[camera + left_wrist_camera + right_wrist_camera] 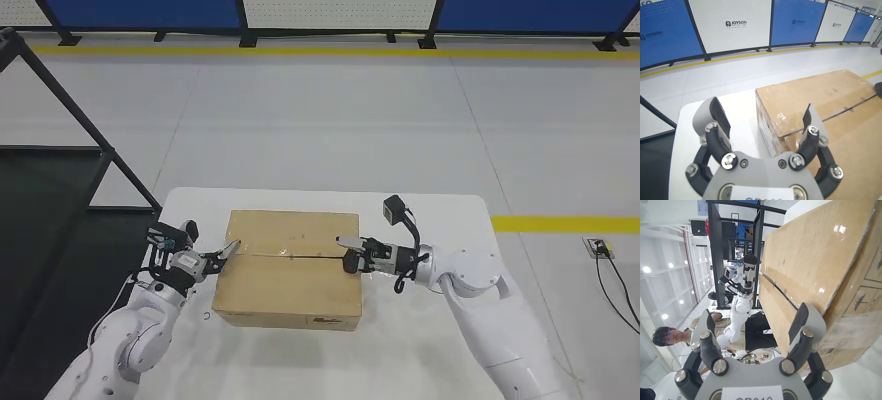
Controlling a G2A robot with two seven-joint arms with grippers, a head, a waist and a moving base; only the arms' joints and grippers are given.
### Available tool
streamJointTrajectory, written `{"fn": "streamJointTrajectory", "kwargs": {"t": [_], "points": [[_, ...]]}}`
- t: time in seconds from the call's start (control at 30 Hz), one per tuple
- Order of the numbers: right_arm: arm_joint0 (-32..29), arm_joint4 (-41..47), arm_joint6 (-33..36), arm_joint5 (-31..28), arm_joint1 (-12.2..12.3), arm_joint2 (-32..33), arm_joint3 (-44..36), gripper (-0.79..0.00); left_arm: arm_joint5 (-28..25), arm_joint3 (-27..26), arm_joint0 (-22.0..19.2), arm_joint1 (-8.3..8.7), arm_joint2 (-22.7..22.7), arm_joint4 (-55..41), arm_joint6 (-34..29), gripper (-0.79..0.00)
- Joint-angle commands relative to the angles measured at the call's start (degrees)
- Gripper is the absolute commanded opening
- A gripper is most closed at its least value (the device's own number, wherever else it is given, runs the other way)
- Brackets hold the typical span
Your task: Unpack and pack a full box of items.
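Box state: the brown rectangular cardboard box [290, 290] sits shut at the lower centre of the top view, on the white round-cornered table [430, 215]. Both top flaps are down. The centre seam [290, 256] runs left to right as a thin dark gap.

Left gripper [224, 254]: at the left end of the seam, jaws spread wide, holding nothing. In the left wrist view the left gripper [762, 103] straddles the box's upper corner edge, one finger over the top face and the other out over the table.

Right gripper [346, 243]: at the right end of the seam, also spread and empty. In the right wrist view one finger of the right gripper [755, 309] lies close against the flap edge. I cannot tell whether it touches.

Judgement: unpacking has not begun; the flaps come first.

Risks:
- Glossy clear tape [781, 115] shows at the seam's end. If it bonds the flaps, a pull would likely lift or drag the whole box rather than open it.
- The flap edge is thin. A finger that misses the gap would probably skate over the slick taped patch and close on air.
- Uneven pulls from the two ends could turn the box on the smooth table and spoil both approaches.
- Pressing down on the flaps would wedge the seam tighter.
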Motion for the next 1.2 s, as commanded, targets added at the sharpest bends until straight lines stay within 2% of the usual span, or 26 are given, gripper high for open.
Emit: {"fn": "streamJointTrajectory", "kwargs": {"t": [0.0, 0.1, 0.17, 0.2, 0.27, 0.37, 0.5, 0.63, 0.7, 1.0, 1.07, 1.17], "points": [[0.08, 0.07, 0.31, -0.63, 0.07, -0.19, -0.03, 0.000, -0.62, 0.30, -0.34, -0.37, 0.26, -0.37, 2.58, 0.000], [0.39, -0.10, 0.71, -0.86, 0.19, -0.52, 0.01, 0.000, -1.28, 1.26, 0.22, -0.61, -0.11, 1.95, 7.33, 0.000], [0.74, -0.04, 1.23, -1.08, 0.25, -0.78, 0.24, 0.000, 0.12, 1.33, 0.41, -0.81, 0.03, 3.96, 7.87, 0.000], [0.94, 0.02, 1.25, -1.12, 0.26, -0.94, 0.41, 0.000, -0.96, 0.91, 0.55, -1.02, 0.27, 2.56, 8.29, 0.000], [1.38, 0.15, 1.16, -1.20, 0.25, -1.27, 0.87, 0.000, -10.46, 0.31, 1.02, -1.24, -0.22, -6.56, 8.37, 0.000], [2.02, 0.49, 1.15, -1.28, 0.25, -1.68, 1.72, 0.000, -21.66, 0.62, 2.12, -0.89, -3.46, -15.48, 8.81, 0.000], [2.57, 0.88, 1.19, -1.49, 0.29, -2.13, 2.56, 0.000, -32.61, 0.59, 3.01, -0.17, -6.66, -31.54, -1.36, 0.000], [2.89, 1.29, 1.14, -1.75, 0.34, -2.51, 2.99, 0.000, -36.51, 0.70, 2.47, 0.63, -8.02, -50.85, -15.90, 0.000], [2.92, 1.45, 1.05, -1.93, 0.34, -2.78, 3.07, 0.000, -35.53, 0.96, 1.59, 1.19, -7.99, -63.45, -26.72, 0.000], [3.18, 1.75, 1.12, -2.82, 0.50, -3.64, 3.24, 0.000, -35.53, 0.96, 1.59, 1.19, -7.99, -63.45, -26.72, 0.000], [3.17, 1.92, 1.42, -4.05, 0.56, -3.73, 2.70, 0.000, -31.43, 0.06, 2.25, 0.91, -6.94, -69.61, -27.56, 0.000], [3.04, 1.86, 1.91, -5.74, 0.72, -3.70, 2.24, 0.000, -23.30, 0.08, 1.00, 0.81, -6.40, -76.27, -32.62, 0.000]]}}
